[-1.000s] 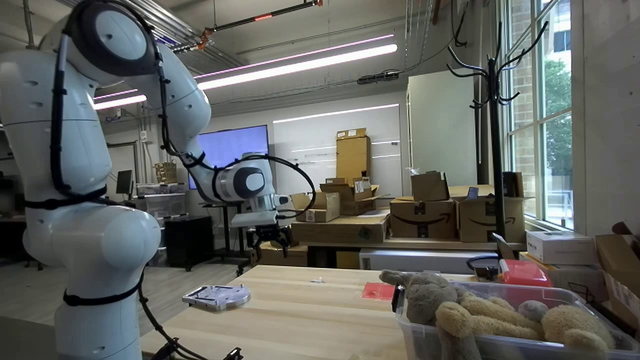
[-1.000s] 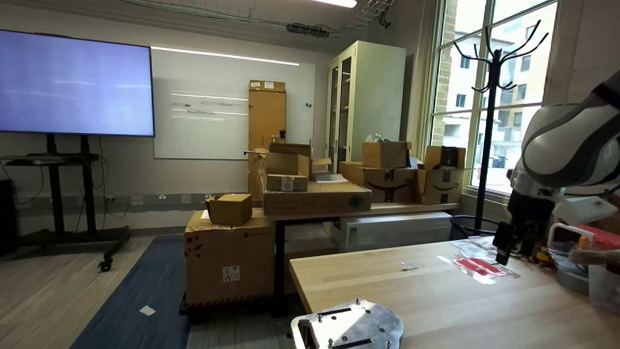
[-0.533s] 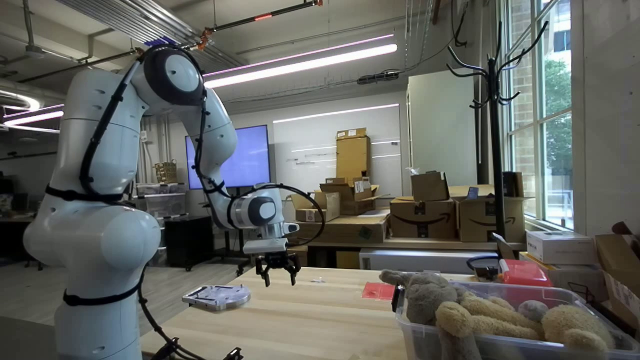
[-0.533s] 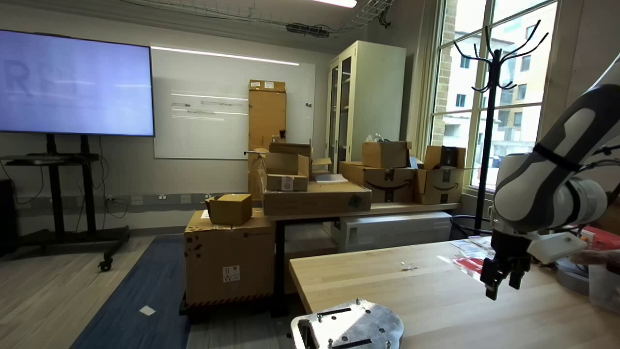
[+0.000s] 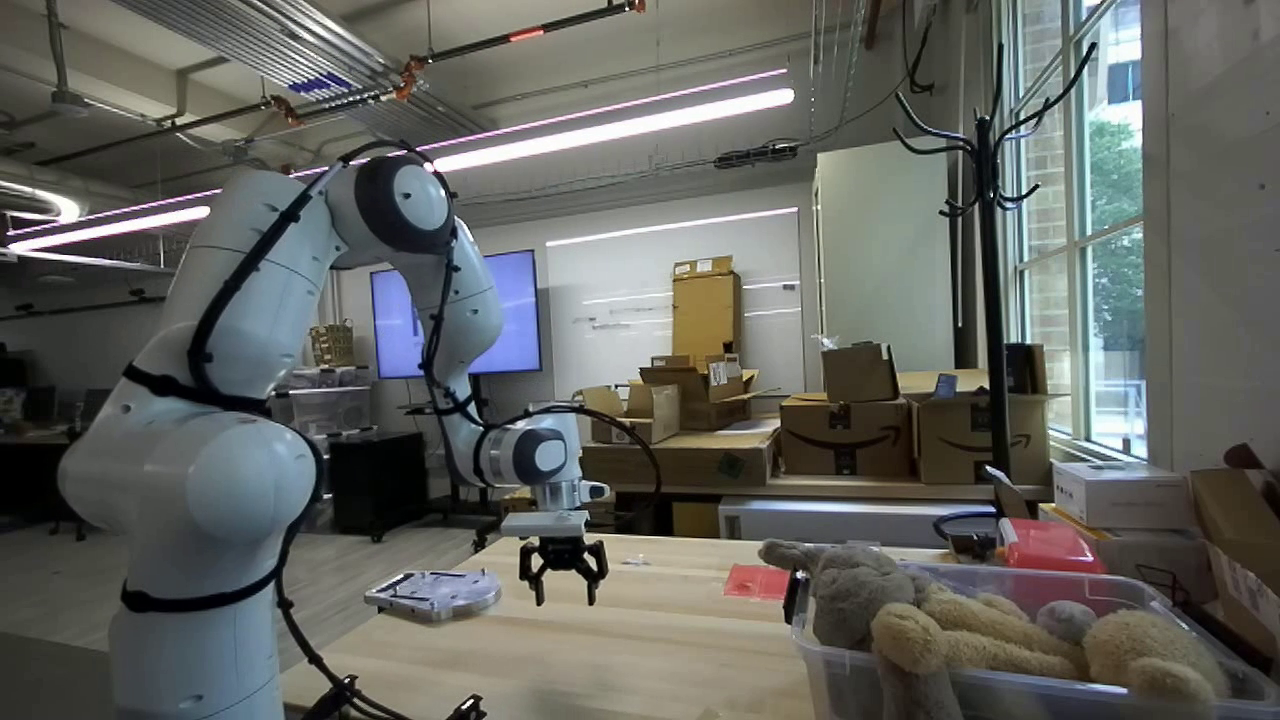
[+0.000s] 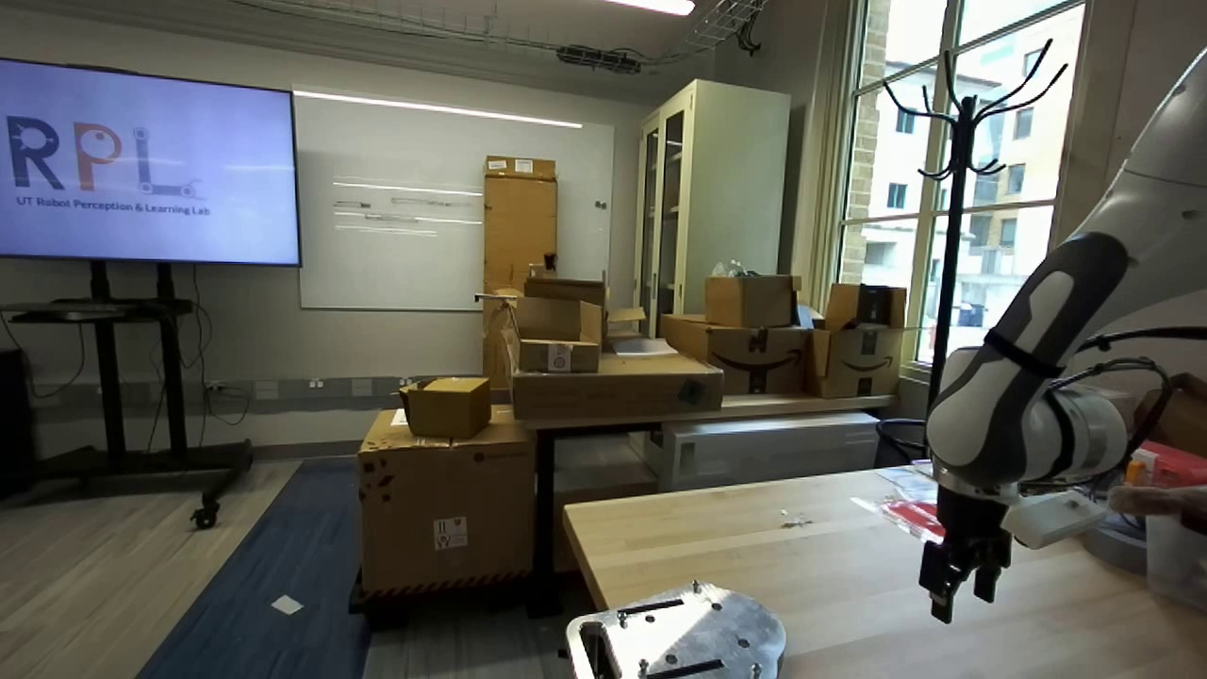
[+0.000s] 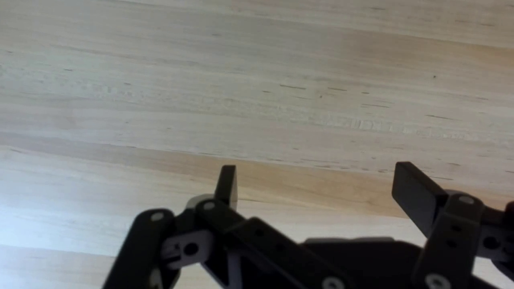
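The fingers (image 7: 419, 196) stand spread, nothing between them, above the bench (image 7: 257, 100). The slotted metal plate (image 6: 698, 630), lower middle in an exterior view, is likely stiff, heavy and slick, best gripped by its edges.

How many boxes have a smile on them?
2, side by side in both exterior views: the left box, with a smaller box on top, and the right box, nearer the window. More could be hidden.
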Controlling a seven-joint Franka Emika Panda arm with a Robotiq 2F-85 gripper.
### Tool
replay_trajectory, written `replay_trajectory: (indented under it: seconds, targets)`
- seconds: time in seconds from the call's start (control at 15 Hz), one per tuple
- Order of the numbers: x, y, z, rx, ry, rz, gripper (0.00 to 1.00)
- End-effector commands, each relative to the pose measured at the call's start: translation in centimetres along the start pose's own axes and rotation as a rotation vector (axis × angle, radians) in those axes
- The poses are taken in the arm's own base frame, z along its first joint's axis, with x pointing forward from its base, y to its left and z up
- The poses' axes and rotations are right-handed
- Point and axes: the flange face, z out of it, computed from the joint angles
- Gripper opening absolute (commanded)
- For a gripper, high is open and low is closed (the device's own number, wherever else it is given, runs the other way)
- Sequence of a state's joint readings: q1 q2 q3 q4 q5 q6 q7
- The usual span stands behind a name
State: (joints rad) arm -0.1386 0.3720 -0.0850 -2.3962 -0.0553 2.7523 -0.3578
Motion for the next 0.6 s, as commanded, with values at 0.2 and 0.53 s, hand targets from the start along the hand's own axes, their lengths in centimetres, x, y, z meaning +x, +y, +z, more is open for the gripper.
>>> replay_trajectory:
  seconds: [0.2, 0.53]
  targets:
    - [2.3, 2.9, 2.9, 0.008, -0.001, -0.044, 0.87]
    - [3.2, 4.4, 3.5, 0.001, 0.005, -0.037, 0.34]
